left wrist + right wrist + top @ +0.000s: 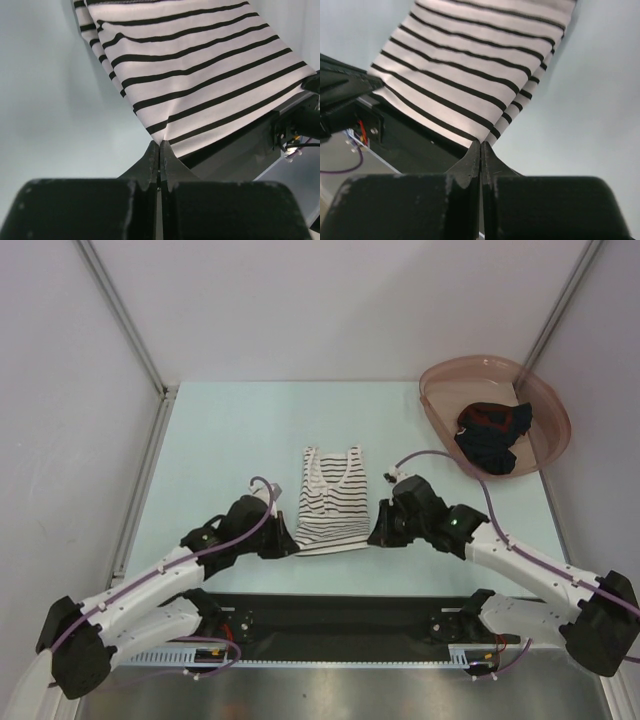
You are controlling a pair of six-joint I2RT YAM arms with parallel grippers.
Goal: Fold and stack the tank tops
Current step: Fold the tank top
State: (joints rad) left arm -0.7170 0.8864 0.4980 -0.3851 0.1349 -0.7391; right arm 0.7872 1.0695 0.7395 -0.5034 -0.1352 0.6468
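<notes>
Striped tank top: the striped tank top lay at the middle of the top external frame, straps toward the upper edge and hem toward the lower edge, white with thin black horizontal stripes.

Left pincer: the left pincer sat at the hem's lower-left corner in the top view. In the left wrist view its fingers were pressed together, with the cloth's corner nipped at their tips.

Right pincer: the right pincer sat at the hem's lower-right corner in the top view. Its fingers were likewise closed tight on the striped cloth's corner.

Hem: it ran between the two pincers. In both wrist views it seemed lifted a little off the surface, though the angle made this hard to judge.

Dark tank top: the dark tank top lay crumpled, navy-black with red parts, in the upper right of the top view, well apart from the striped one.

Pink basin: the pink basin was translucent and round. It stood at the upper-right corner of the surface and held the dark tank top inside.
</notes>
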